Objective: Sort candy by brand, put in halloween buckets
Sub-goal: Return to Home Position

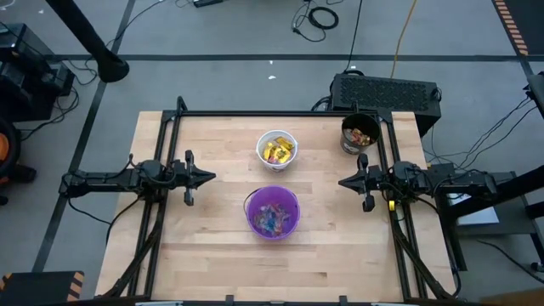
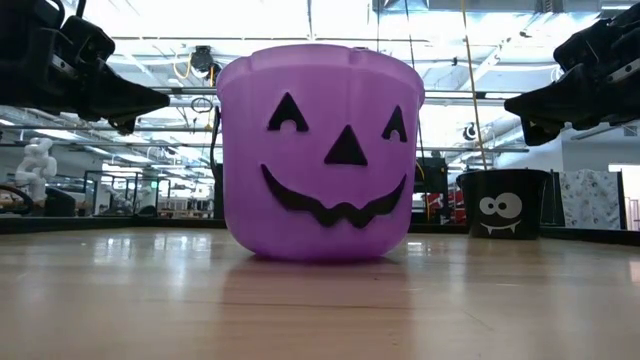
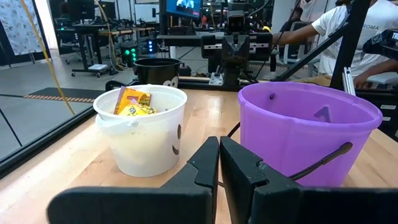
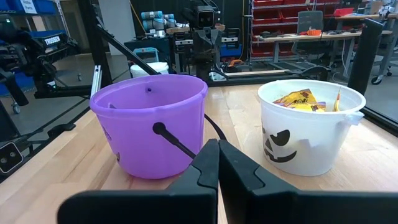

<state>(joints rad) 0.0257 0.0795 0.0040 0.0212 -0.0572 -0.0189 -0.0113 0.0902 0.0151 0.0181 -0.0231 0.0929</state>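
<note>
Sorting is looking done: candy (image 1: 276,151) is lying only in the white bucket (image 1: 259,146), purple bucket (image 1: 249,209) and far-right black bucket (image 1: 343,133). The left gripper (image 1: 209,177) and right gripper (image 1: 342,182) are hovering pressed together, empty.

The high view looks straight down on the whole table (image 1: 204,255), with the left arm (image 1: 127,178) at frame left and the right arm (image 1: 433,180) at frame right. The low view sits at table-top level, close to the purple bucket (image 2: 320,150) filling mid-frame, and faces the room. Each wrist view looks level across the table toward the opposite arm; both share the purple bucket and the white bucket (image 3: 142,134).
</note>
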